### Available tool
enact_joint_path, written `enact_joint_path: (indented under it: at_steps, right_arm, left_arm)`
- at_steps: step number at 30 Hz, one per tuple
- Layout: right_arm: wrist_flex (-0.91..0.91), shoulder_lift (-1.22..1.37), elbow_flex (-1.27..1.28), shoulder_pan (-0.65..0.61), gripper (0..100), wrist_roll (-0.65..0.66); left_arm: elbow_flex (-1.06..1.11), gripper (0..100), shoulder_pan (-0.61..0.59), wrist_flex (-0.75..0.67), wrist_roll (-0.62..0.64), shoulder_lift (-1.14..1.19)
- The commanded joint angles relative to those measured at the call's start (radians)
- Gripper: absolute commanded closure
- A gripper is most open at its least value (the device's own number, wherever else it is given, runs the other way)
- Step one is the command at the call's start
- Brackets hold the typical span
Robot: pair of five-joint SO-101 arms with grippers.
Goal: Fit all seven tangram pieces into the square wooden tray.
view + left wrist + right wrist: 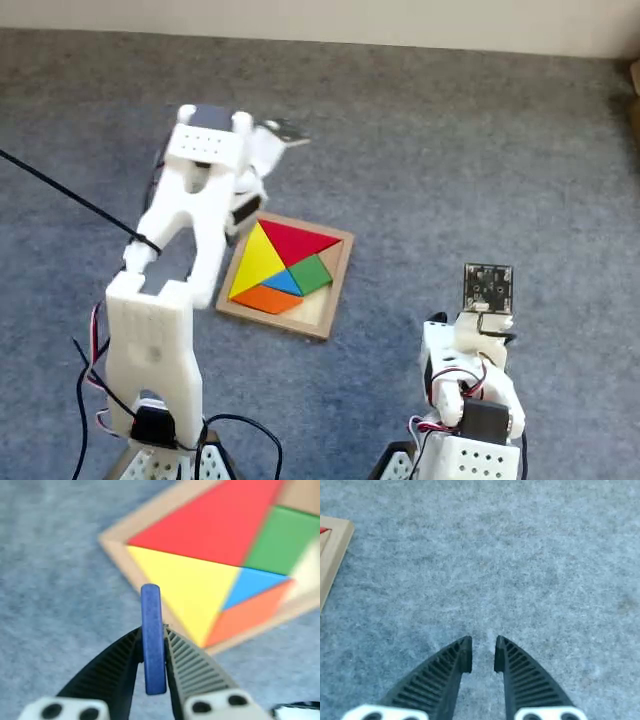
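The square wooden tray (pixel 333 300) lies mid-table on grey carpet. In it sit a red triangle (pixel 298 243), a yellow triangle (pixel 258 262), a green piece (pixel 312 272), a small light blue triangle (pixel 282 281) and an orange piece (pixel 266 298). A strip along its right side is bare wood. My left gripper (pixel 152 630) is shut on a dark blue piece (pixel 151 610), held edge-on above the carpet just outside the tray's corner (pixel 112 537). My right gripper (pixel 481 655) hangs over bare carpet right of the tray, open a narrow crack, holding nothing.
The left arm (pixel 190 215) stretches along the tray's left side and hides the carpet there. The right arm (pixel 470 365) sits folded near the front. A black cable (pixel 70 195) crosses the left of the table. A tray edge (pixel 332 555) shows beside the right gripper.
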Motion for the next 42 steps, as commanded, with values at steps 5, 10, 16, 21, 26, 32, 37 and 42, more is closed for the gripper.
enact_joint_path:
  at_steps: [5, 10, 16, 21, 26, 32, 37, 42]
  right_arm:
    - [0.004, -0.008, 0.119, 0.012, 90.7, 0.002]
    - [0.004, -0.008, 0.119, 0.012, 90.7, 0.002]
    - [0.004, -0.008, 0.119, 0.012, 90.7, 0.002]
    - [0.004, -0.008, 0.119, 0.012, 90.7, 0.002]
    - [0.004, -0.008, 0.119, 0.012, 90.7, 0.002]
    - [0.004, -0.008, 0.119, 0.012, 90.7, 0.002]
    - [0.004, -0.008, 0.119, 0.012, 90.7, 0.002]
    - [0.004, -0.008, 0.119, 0.012, 90.7, 0.002]
  left_arm:
    - [0.249, 98, 0.202, -0.166, 0.133, -0.246]
    - [0.386, 98, 0.303, -0.304, 0.195, -0.265]
    - [0.441, 98, 0.364, -0.327, 0.229, -0.275]
    - [0.446, 97, 0.383, -0.334, 0.229, -0.266]
    - [0.446, 88, 0.38, -0.328, 0.229, -0.266]
    - [0.446, 86, 0.383, -0.327, 0.229, -0.272]
    - [0.444, 85, 0.383, -0.325, 0.23, -0.278]
    - [0.446, 85, 0.384, -0.285, 0.23, -0.343]
